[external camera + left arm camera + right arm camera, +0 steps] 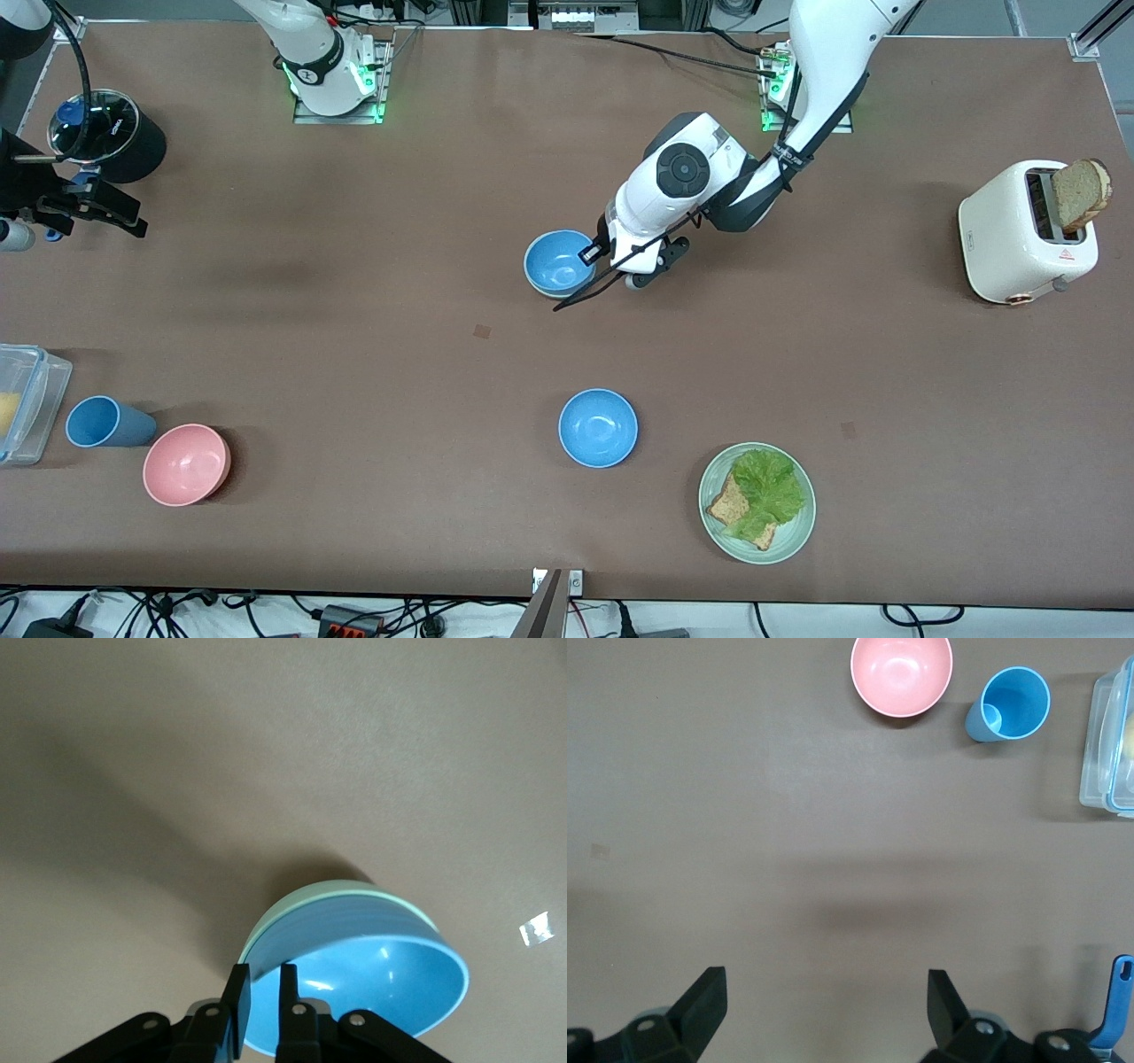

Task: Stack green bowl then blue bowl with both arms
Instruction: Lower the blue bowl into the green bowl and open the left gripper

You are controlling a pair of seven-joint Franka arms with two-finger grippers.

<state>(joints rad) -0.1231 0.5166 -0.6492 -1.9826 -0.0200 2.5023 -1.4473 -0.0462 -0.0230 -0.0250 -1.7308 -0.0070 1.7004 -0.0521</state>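
Observation:
A blue bowl [558, 263] sits nested inside the pale green bowl [330, 894] on the table, mid-table toward the robots' bases. In the front view only a thin pale edge of the green bowl shows. My left gripper [592, 252] is at the stack's rim. In the left wrist view its fingers [263, 970] stand close together astride the blue bowl's [381, 983] rim, one inside and one outside. A second blue bowl [598, 427] sits alone nearer the front camera. My right gripper [102, 211] waits open and empty at the right arm's end of the table, seen open in its wrist view [824, 979].
A green plate [802, 532] with lettuce and bread is near the front edge. A white toaster [1028, 232] with bread stands at the left arm's end. A pink bowl [186, 463], blue cup [106, 423], clear container [27, 403] and black lidded pot [111, 133] are at the right arm's end.

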